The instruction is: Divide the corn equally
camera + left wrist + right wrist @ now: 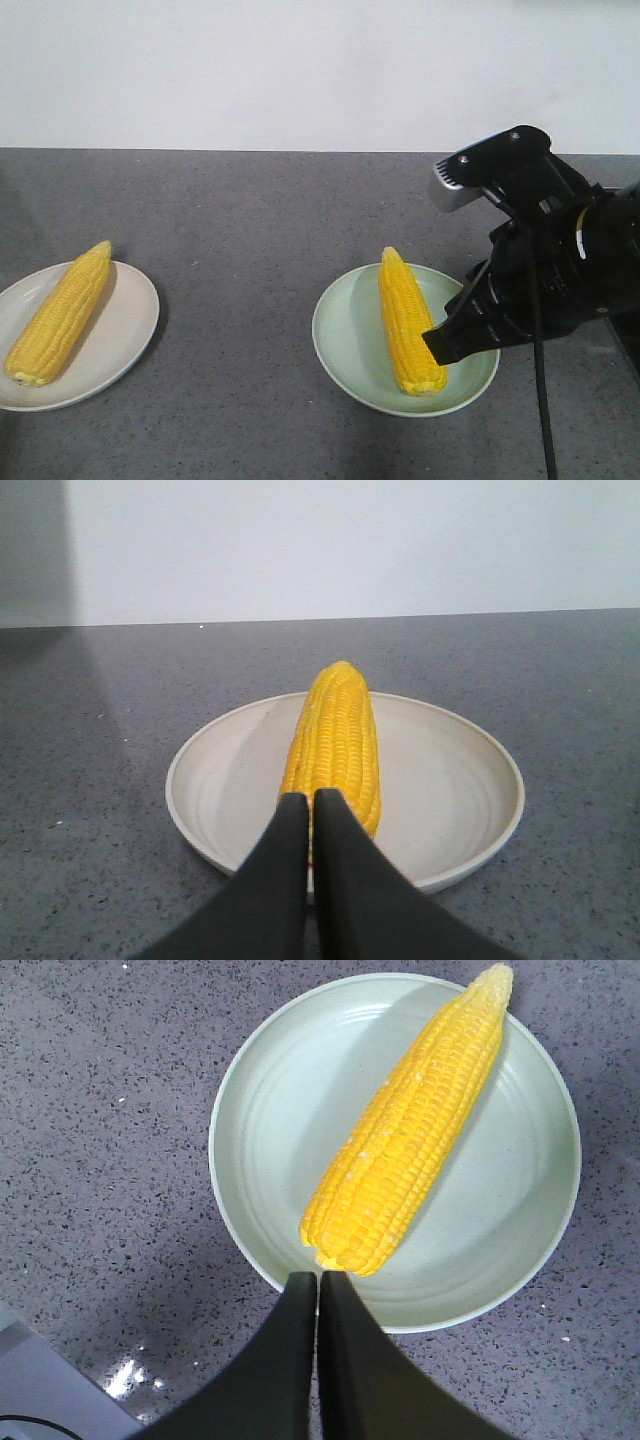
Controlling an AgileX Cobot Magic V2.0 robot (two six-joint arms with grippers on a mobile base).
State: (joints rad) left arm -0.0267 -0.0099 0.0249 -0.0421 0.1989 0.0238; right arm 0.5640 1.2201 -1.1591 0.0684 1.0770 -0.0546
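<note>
One cob of corn (62, 312) lies on a white plate (125, 330) at the left. Another cob of corn (408, 320) lies on a pale green plate (345, 335) right of centre. My right gripper (437, 343) hangs just above the green plate's near right side, next to that cob's thick end. Its wrist view shows it (318, 1278) shut and empty, tips just short of the corn (410, 1130) on the green plate (290, 1110). In the left wrist view my left gripper (308, 798) is shut with nothing held, in front of the corn (335, 740) on the cream plate (200, 755).
Both plates sit on a dark grey speckled counter (250, 220) with a white wall (300, 70) behind. A black cable (541, 390) hangs from the right arm (560, 260). A light grey edge (40, 1385) shows at the lower left of the right wrist view.
</note>
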